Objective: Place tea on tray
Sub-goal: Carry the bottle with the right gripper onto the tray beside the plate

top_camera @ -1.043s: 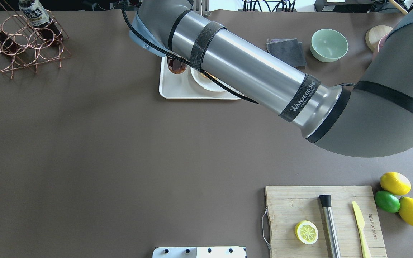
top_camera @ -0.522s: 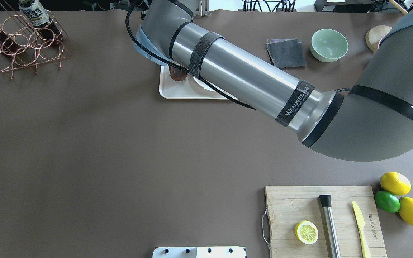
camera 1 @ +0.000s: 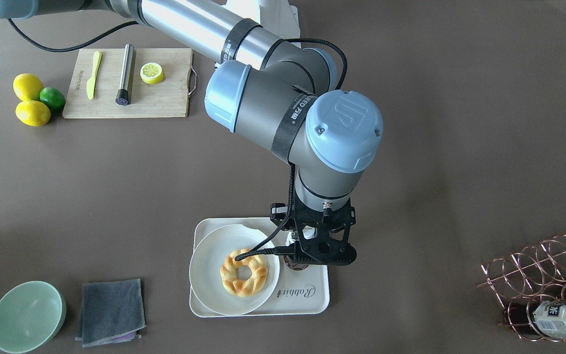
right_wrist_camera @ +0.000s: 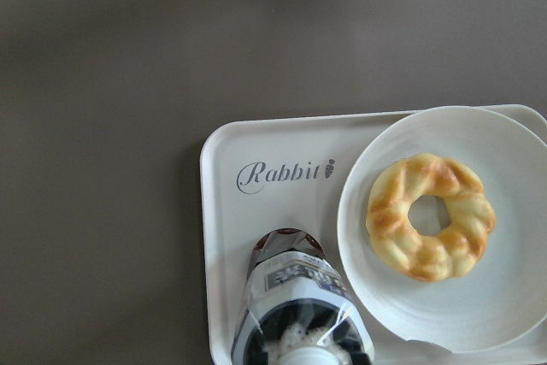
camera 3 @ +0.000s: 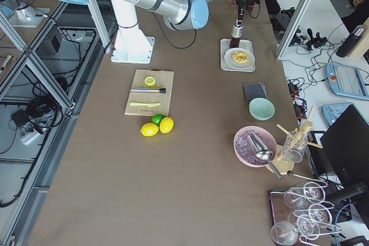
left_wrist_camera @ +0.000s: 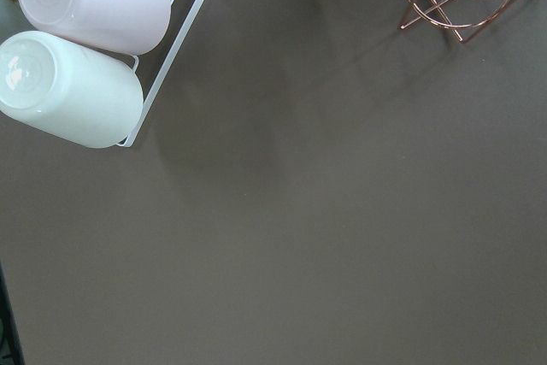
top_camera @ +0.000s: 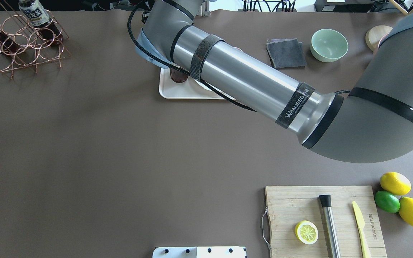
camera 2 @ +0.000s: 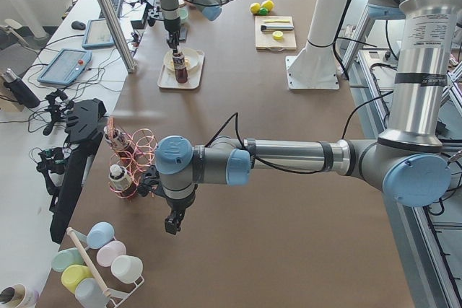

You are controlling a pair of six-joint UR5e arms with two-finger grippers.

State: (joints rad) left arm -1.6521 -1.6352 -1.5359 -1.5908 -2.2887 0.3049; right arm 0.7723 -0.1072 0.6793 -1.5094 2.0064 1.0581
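The tea (right_wrist_camera: 295,288), a small bottle of dark drink with a white-and-blue label, stands upright on the cream tray (right_wrist_camera: 226,237), left of the plate and near the "Rabbit" script. My right gripper (camera 1: 312,250) is straight above it and shut on its top. The bottle's dark base shows under the gripper (camera 1: 297,265) and under the arm in the overhead view (top_camera: 178,76). The tray (camera 1: 307,300) lies at the table's far middle (top_camera: 170,91). My left gripper (camera 2: 172,225) hangs over bare table beside the copper rack; I cannot tell if it is open.
A round white plate (camera 1: 204,275) with a braided doughnut (camera 1: 243,273) fills the tray's other side. A copper wire rack (top_camera: 23,43) holds two similar bottles (top_camera: 34,12). Grey cloth (top_camera: 286,53), green bowl (top_camera: 329,44), wooden board (top_camera: 292,204), lemons and a lime (top_camera: 387,201) lie to my right.
My right arm has shifted slightly and the bottle's base now sits a little nearer me on the tray, lower than a second ago. Nothing else moved.
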